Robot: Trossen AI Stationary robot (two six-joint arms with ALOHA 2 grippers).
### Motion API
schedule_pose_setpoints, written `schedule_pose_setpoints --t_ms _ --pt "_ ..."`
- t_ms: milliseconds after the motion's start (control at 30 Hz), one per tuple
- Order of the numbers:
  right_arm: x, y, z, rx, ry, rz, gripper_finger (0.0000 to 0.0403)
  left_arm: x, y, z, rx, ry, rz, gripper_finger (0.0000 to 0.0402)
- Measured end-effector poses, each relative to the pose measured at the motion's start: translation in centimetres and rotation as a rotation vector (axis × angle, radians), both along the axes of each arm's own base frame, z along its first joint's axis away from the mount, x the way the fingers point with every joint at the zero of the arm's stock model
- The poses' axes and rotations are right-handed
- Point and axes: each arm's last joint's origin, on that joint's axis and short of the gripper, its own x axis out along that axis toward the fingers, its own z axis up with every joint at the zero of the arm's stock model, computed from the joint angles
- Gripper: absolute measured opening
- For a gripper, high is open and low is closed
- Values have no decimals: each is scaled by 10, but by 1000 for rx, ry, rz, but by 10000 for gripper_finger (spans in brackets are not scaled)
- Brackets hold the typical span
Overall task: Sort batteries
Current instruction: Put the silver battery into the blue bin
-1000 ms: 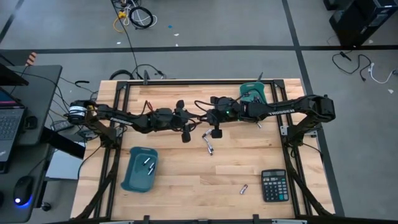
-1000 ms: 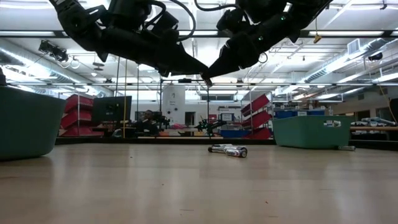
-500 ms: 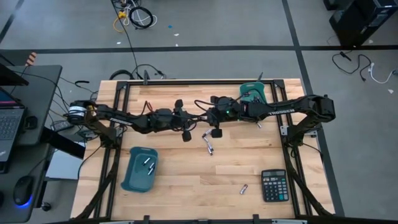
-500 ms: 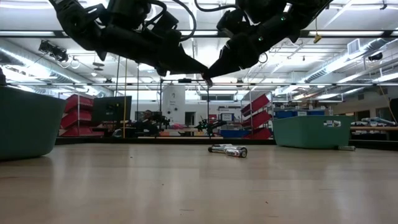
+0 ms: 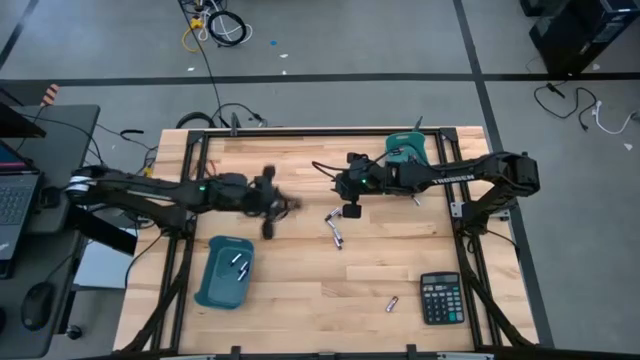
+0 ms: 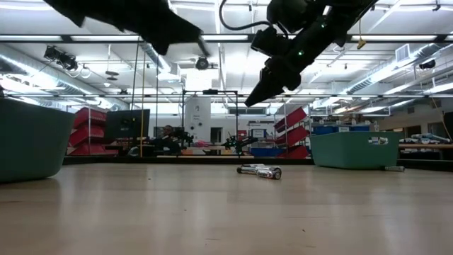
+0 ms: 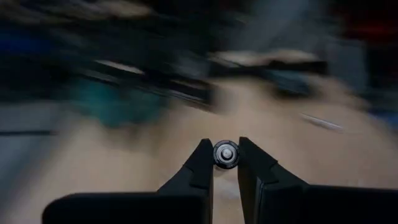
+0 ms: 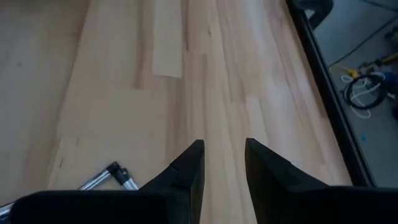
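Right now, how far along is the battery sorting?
Done: two batteries lie in the near teal bin. In hand: the left end effector is shut on a battery, carried above the table. The right end effector is open and empty. Left: a few batteries mid-table and one battery beside the calculator.

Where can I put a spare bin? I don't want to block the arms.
Free: the wood between the left bin and the calculator, apart from one battery. Crowded: mid-table, around both grippers and the loose batteries.
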Motion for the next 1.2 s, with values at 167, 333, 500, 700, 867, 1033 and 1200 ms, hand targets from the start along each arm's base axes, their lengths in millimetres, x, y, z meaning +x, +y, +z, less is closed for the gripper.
schedule_pose_setpoints --t_ms 167,333,500,700,867,1033,1200 --pt "-1 -3 -1 22 0 -14 102 -39 -34 8 -324 327 -373 33" --pt "3 -3 4 47 -67 15 101 -64 -54 -1 -587 677 -234 33" --pt "8 -3 10 50 -147 40 102 -79 -72 -8 -636 843 -197 33" --pt "8 -3 10 52 -150 39 101 -94 -77 -16 -574 939 -27 32" --pt "8 -3 10 81 -166 17 102 -100 -85 -18 -425 867 15 32" --pt "9 -3 11 84 -179 13 101 -107 -95 -17 -290 762 47 32" --pt "10 -9 16 64 -232 8 101 -110 -104 -18 -261 681 95 33"
